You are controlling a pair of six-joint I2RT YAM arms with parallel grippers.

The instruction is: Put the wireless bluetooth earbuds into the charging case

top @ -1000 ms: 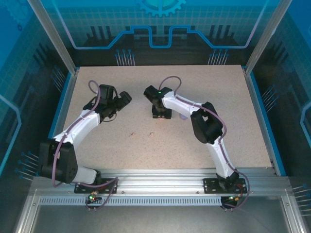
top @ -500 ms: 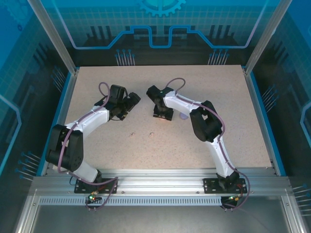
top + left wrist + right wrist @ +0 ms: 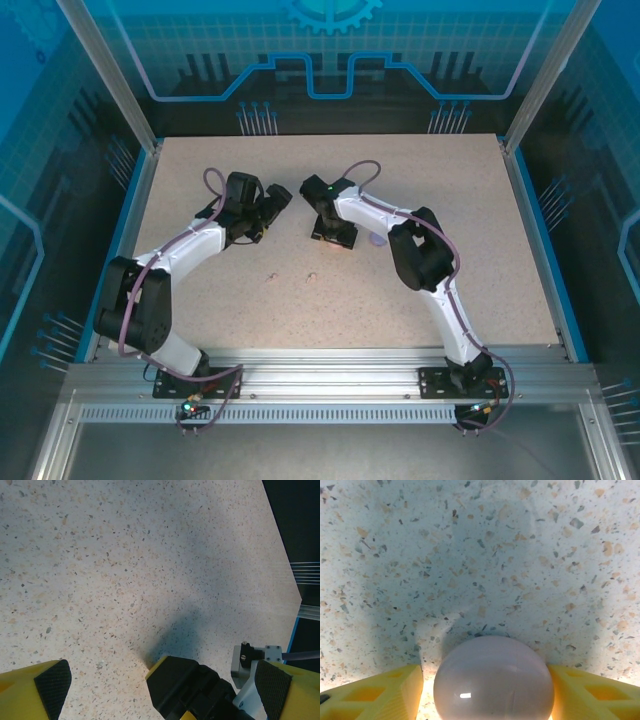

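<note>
One table (image 3: 300,320) carries two arms: a left arm (image 3: 180,250) and a right arm (image 3: 425,260). One round pale case (image 3: 493,677) shows between two yellow fingers (image 3: 375,692). Between the arms, nearer the table's near edge than its far edge, lie two tiny specks (image 3: 270,277), possibly earbuds.

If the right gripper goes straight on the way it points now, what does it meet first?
Probably the round case, which sits between its fingers; past that, the table. Depth is unclear.
</note>
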